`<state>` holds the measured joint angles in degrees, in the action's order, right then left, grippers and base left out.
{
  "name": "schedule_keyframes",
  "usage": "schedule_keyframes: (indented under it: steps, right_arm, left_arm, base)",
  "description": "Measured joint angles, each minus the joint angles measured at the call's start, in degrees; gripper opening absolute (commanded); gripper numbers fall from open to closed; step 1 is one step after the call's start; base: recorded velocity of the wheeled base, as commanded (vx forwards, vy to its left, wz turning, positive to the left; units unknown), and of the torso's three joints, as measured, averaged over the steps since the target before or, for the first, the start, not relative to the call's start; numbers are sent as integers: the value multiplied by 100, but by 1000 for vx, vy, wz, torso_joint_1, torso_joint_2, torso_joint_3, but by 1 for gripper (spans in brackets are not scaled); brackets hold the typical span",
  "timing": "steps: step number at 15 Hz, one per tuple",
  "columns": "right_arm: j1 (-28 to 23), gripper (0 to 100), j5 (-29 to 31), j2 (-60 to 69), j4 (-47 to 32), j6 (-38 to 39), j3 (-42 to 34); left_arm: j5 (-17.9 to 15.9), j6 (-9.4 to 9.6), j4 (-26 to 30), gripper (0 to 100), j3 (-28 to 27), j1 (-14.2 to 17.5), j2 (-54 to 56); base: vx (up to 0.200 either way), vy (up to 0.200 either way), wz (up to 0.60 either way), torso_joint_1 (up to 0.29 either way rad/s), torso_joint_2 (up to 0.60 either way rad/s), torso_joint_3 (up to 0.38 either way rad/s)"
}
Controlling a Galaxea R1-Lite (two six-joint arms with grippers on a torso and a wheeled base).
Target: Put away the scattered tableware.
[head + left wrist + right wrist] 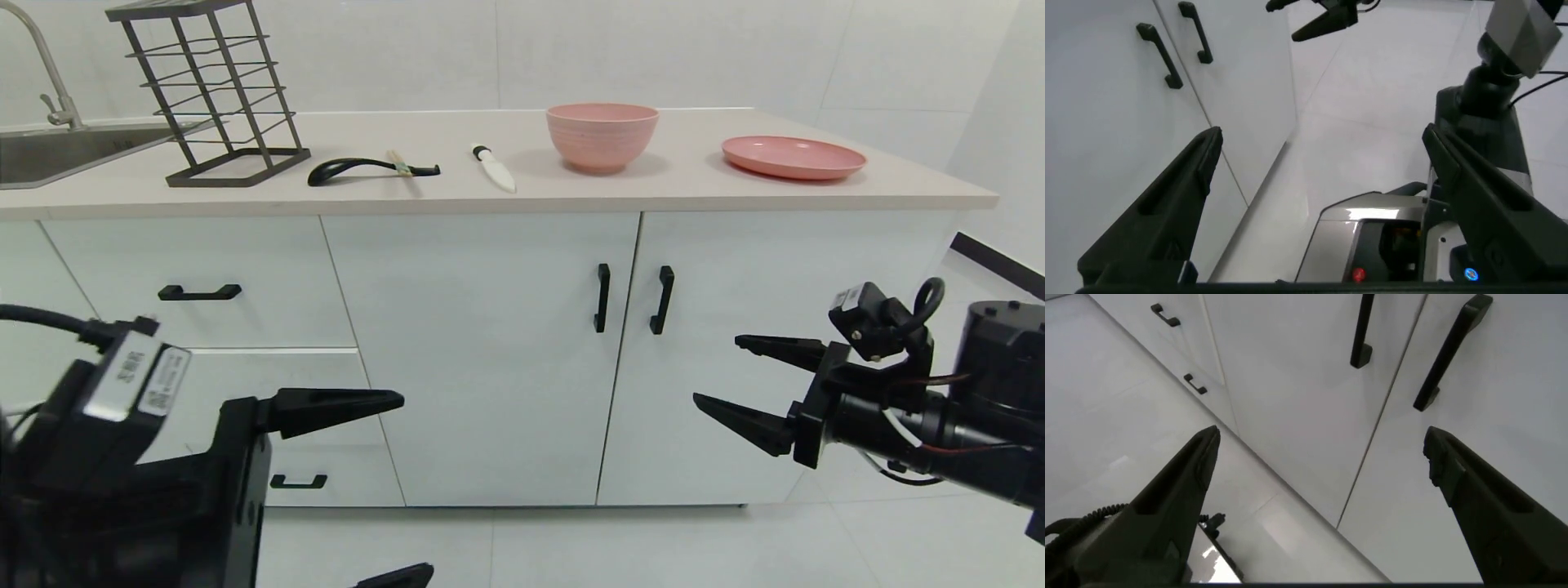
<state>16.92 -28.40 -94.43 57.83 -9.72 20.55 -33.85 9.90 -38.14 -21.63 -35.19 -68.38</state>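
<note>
Up on the pale tabletop (694, 189), a round pink bowl (602, 135) and a flat pink plate (793, 157) sit well apart. A white-bladed knife (494, 167), a black ladle (351, 170) and wooden chopsticks (399, 162) lie between the bowl and a black wire rack (216, 90). Low before the white cabinet doors (490, 351), the left pincer (416, 482) and right pincer (717, 369) both gape wide, holding nothing.

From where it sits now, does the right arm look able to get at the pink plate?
Probably not yet. The right gripper hangs open low before the cabinet doors, below the counter where the pink plate lies. Nothing crowds the plate; the arm needs raising first.
</note>
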Motion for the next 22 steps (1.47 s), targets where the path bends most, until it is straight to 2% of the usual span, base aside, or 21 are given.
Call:
schedule_keyframes:
  steps: [4,8,14,18,22]
  right_arm:
    - [-17,100,-194,-384,340,-2,276]
    - [-50,100,-364,-926,859,30,456]
    - [-201,100,-490,-1670,961,35,1285]
    - [-306,100,-490,-2126,1174,35,1671]
    - [-424,100,-569,-2448,1349,26,1921]
  left_arm:
    - [-11,13,-699,100,-235,-68,-1051]
    - [-16,37,-1506,100,-789,-386,-1870]
    - [-9,26,-2749,100,-1647,-800,-3129]
    - [39,22,-2804,100,-2157,-868,-3691]
    - [63,-5,-2833,100,-2439,-870,-3947]
  base:
    - [0,0,0,0,0,0]
    - [0,0,0,0,0,0]
    - [0,0,0,0,0,0]
    - [0,0,0,0,0,0]
    - [0,0,0,0,0,0]
